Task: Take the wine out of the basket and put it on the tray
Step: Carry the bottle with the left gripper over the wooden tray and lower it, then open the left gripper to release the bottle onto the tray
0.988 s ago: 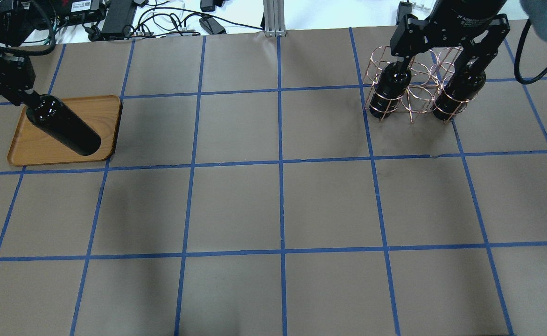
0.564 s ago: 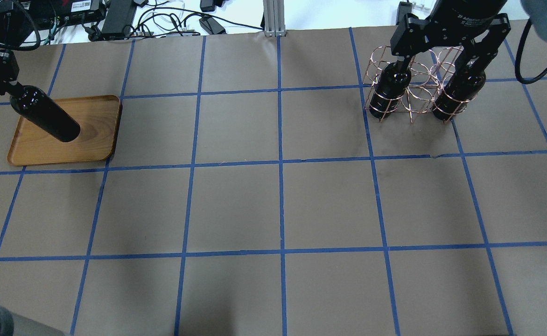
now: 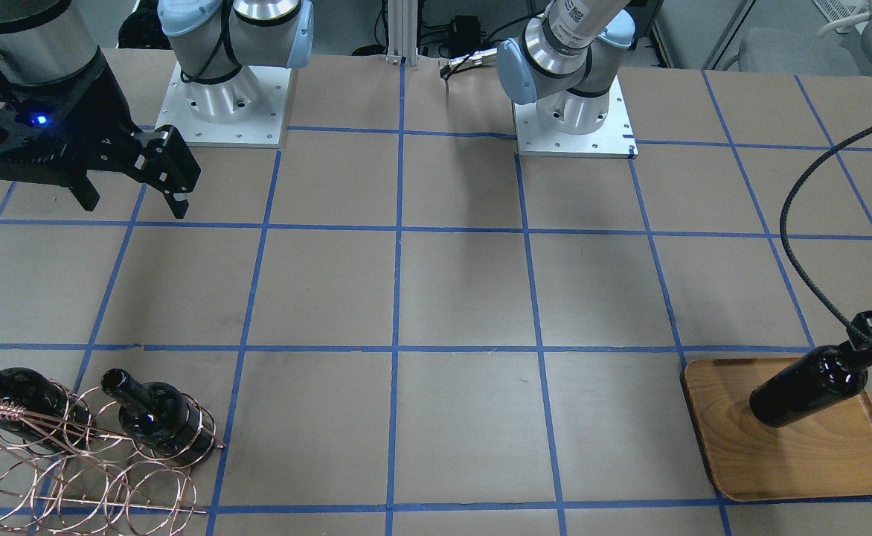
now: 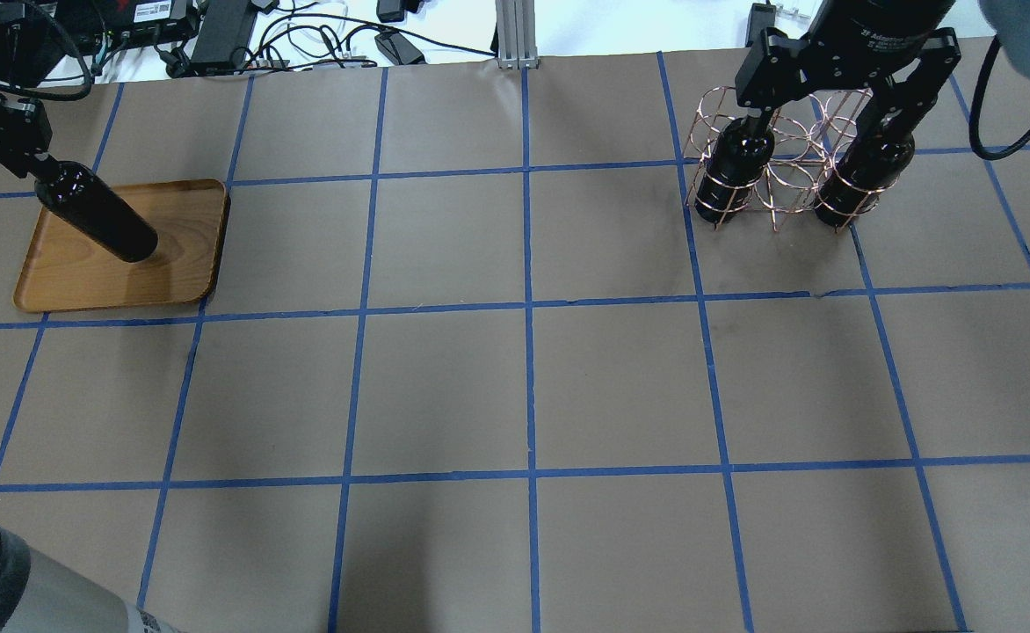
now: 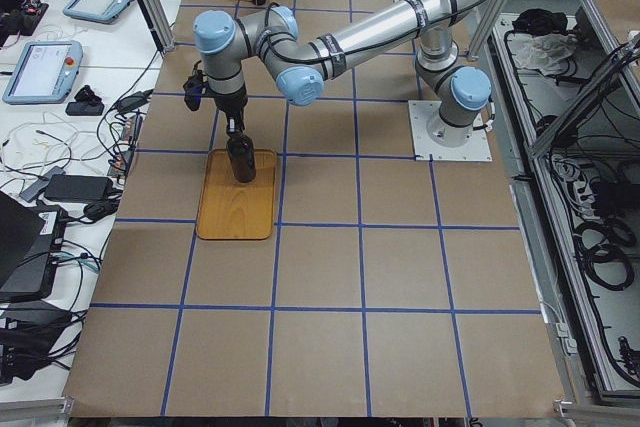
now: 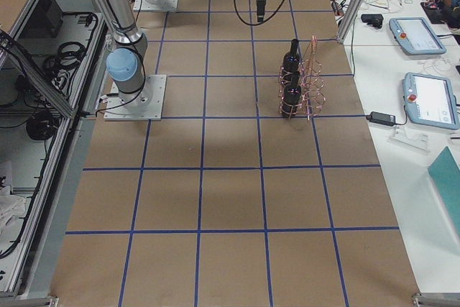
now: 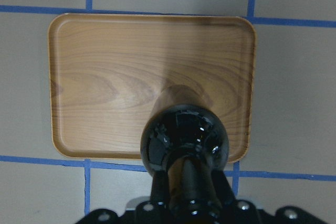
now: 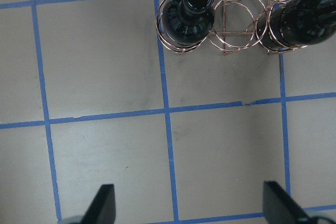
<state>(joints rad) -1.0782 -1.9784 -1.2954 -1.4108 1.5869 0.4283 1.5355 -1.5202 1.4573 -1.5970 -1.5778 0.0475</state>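
Note:
My left gripper [image 4: 39, 165] is shut on the neck of a near-black wine bottle [image 4: 100, 221] and holds it upright over the wooden tray [image 4: 84, 283]. The bottle's base is low over the tray or on it; I cannot tell which. From the left wrist, the bottle [image 7: 184, 140] stands over the tray's [image 7: 105, 77] near edge. The copper wire basket [image 4: 779, 163] holds two more bottles [image 4: 730, 171] [image 4: 862, 176]. My right gripper [image 4: 823, 119] is open and empty, high above bare table on the robot's side of the basket [image 8: 231, 24].
Cables and devices [image 4: 216, 35] lie beyond the table's far edge, beside an aluminium post [image 4: 515, 35]. The two arm bases [image 3: 220, 104] [image 3: 574, 112] stand at the robot's side. A black cable [image 3: 800, 246] hangs over the table near the tray [image 3: 800, 461].
The left gripper has lowered the bottle toward the tray and shifted it toward the tray's far left part. The right gripper and the basket have not moved.

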